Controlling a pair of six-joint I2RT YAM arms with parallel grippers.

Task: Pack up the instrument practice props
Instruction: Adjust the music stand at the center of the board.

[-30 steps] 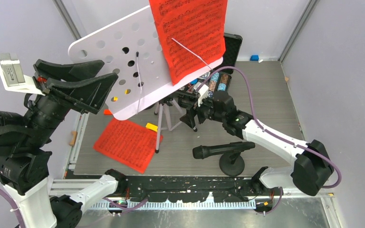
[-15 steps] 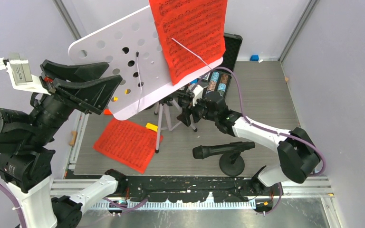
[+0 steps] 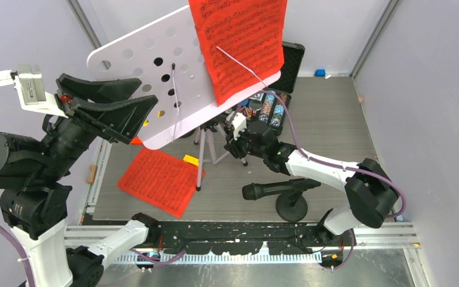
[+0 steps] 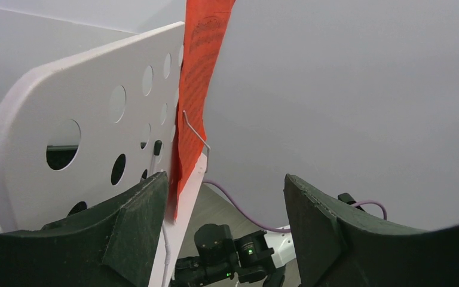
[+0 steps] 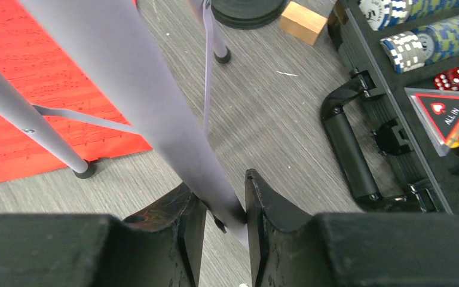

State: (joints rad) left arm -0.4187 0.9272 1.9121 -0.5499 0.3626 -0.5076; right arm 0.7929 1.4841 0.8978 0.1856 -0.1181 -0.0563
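Observation:
The white hole-punched music rack [image 3: 149, 66] stands tilted on silver tripod legs [image 3: 202, 161], with a red sheet-music page [image 3: 239, 42] clipped to it. Another red page [image 3: 158, 181] lies on the floor. A black microphone [image 3: 278, 188] rests on its round-based pole [image 3: 291, 207]. My right gripper [image 3: 234, 139] is under the rack; in the right wrist view its jaws [image 5: 226, 203] press on one silver leg [image 5: 155, 101]. My left gripper [image 3: 145, 94] hangs open beside the rack's left edge, with nothing between its fingers [image 4: 226, 197].
The open black case of poker chips [image 5: 394, 107] sits just right of the tripod. A wooden block [image 5: 302, 21] and a round black base [image 5: 245, 9] lie beyond the legs. A yellow block [image 3: 190, 159] is by the floor page, a blue one [image 3: 320, 73] at the back.
My right gripper has moved down at the tripod and closed its jaws on a silver leg. The left arm has shifted slightly right and stays open.

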